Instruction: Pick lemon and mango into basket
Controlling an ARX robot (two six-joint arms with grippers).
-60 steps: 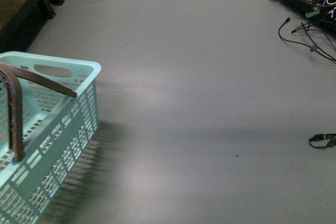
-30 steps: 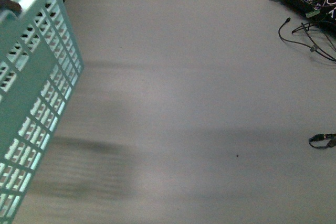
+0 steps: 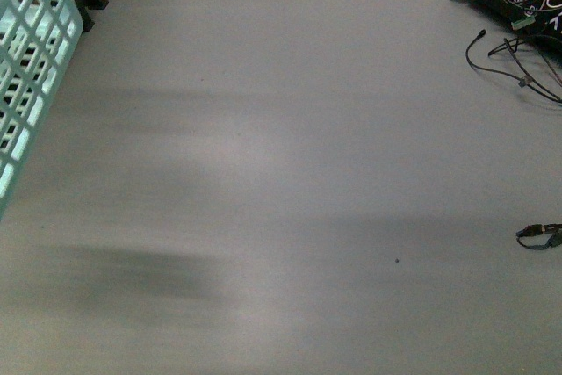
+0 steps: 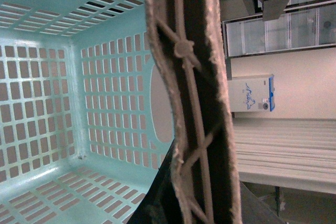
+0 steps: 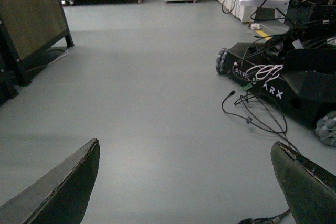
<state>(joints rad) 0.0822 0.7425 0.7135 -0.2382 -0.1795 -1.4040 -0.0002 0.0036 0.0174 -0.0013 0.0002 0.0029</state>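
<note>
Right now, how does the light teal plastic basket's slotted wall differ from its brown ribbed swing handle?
Colour: the light teal slotted basket wall is pale and smooth. The brown ribbed swing handle is dark, with rough, frayed-looking edges.
Pattern: the wall has rows of small rectangular slots, while the handle has crossing diagonal ribs meeting at a round stud.
Shared: both look like moulded plastic.

In the front view, only a blurred strip of the light teal slotted plastic basket (image 3: 31,59) shows at the upper left, cut by the left edge. Thin black cables (image 3: 523,81) at the upper right run off the right edge. In the left wrist view, the brown ribbed swing handle (image 4: 197,103), cut at top and bottom, hides part of the basket's wall. A dark shape (image 4: 157,211) at the bottom edge cannot be identified. In the right wrist view, the right gripper (image 5: 185,145) has its dark fingers (image 5: 58,192) cut off at the lower corners.
</note>
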